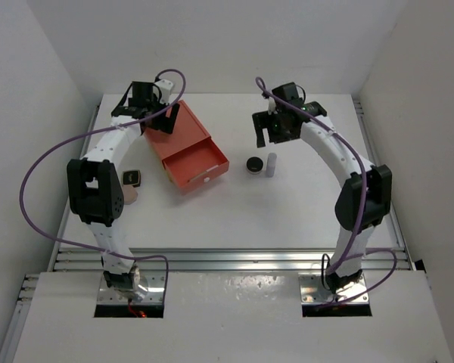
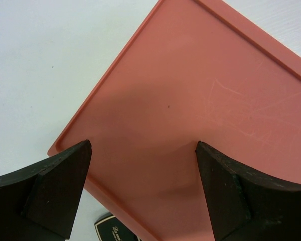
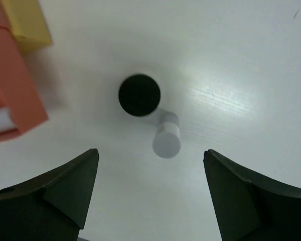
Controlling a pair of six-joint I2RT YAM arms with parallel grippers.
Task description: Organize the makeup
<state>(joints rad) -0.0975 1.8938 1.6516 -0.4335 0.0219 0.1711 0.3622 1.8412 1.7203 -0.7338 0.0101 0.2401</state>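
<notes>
**Left tool [image 2: 143,148] and right tool [image 3: 150,155] both spread wide**

The left tool hangs over the coral box [image 2: 200,110], with a dark case [image 2: 113,232] just beside the box's edge. The right tool hovers above the black compact [image 3: 139,95] and the white tube [image 3: 166,139], which stand side by side on the desk [image 3: 241,60].

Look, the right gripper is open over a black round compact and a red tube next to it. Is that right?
Nearly. The tube is white, not red, as the right wrist view shows. The rest holds: the right gripper is open over the black round compact, with the tube next to it.
</notes>
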